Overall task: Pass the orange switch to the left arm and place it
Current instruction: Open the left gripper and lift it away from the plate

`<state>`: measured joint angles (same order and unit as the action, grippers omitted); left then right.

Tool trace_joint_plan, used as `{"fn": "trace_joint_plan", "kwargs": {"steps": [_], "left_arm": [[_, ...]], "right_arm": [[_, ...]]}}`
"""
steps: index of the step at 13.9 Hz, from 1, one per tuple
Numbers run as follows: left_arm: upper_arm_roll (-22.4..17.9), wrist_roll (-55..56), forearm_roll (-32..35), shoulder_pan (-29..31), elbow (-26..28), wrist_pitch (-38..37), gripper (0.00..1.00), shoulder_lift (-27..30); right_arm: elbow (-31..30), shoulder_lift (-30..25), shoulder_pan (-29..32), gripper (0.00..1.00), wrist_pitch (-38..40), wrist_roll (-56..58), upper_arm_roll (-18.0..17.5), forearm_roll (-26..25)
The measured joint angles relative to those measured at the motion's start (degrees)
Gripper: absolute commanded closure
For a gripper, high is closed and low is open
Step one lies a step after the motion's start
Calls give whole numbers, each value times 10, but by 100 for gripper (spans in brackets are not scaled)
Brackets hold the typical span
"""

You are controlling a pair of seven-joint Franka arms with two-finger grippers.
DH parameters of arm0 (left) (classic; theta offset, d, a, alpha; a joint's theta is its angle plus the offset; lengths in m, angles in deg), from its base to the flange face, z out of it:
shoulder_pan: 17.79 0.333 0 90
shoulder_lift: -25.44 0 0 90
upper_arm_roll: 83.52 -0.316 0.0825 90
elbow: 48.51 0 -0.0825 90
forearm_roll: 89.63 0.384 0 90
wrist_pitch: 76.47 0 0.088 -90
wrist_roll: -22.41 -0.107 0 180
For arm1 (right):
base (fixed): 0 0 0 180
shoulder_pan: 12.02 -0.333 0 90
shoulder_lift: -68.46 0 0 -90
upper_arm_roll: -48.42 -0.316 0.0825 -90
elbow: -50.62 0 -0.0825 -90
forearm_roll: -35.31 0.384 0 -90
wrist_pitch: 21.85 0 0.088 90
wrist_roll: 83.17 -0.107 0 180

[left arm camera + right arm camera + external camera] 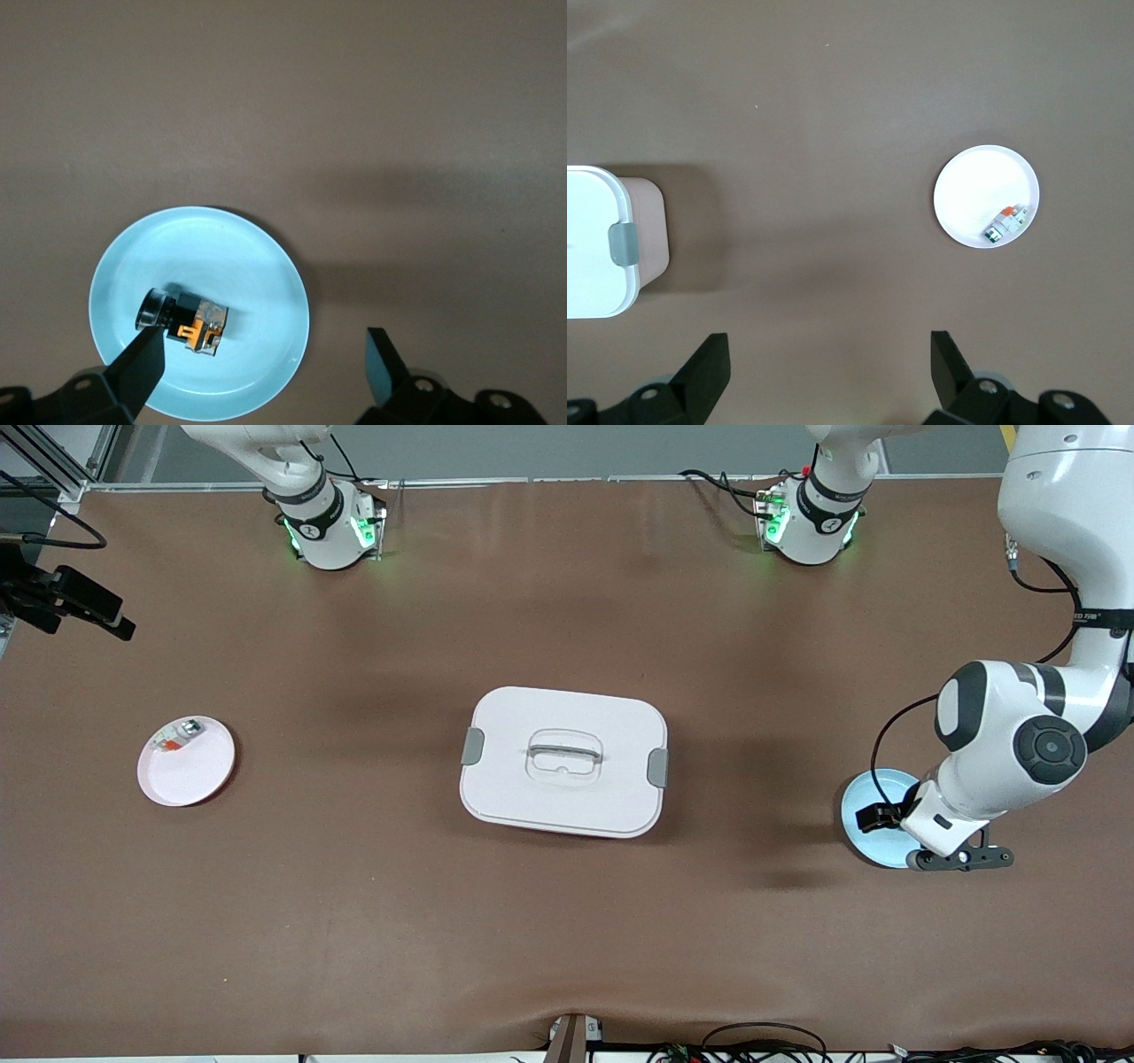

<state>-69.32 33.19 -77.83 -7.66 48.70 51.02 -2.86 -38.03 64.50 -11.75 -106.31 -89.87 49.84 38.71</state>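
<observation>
Left wrist view shows the left gripper spread wide above the tiny black orange switch lying on its round pale-blue plate: centre both fingers astride it before descending, while the right gripper waits, spread too.

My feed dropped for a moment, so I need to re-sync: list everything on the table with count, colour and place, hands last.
Orange switch: one, black body with orange part, on the light blue round plate.
Light blue round plate: one, at the left arm's end of the table.
Large white plastic box: one, grey latches, mid-table.
Pale pink round plate: one, at the right arm's end.
Small silver-and-orange clear part: one, on the pink plate.
Left hand: open, over the blue plate.
Right hand: open, over bare table between box and pink plate.
</observation>
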Motion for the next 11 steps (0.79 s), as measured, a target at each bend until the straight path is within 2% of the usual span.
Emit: {"fn": "trace_joint_plan", "kwargs": {"steps": [7, 11], "left_arm": [[0, 0, -1, 1, -6, -60, 0, 60], [0, -4, -42, 2, -8, -116, 0, 111]], "right_arm": [[-2, 0, 0, 0, 0, 0, 0, -4], [-2, 0, 0, 0, -1, 12, -1, -27]]}}
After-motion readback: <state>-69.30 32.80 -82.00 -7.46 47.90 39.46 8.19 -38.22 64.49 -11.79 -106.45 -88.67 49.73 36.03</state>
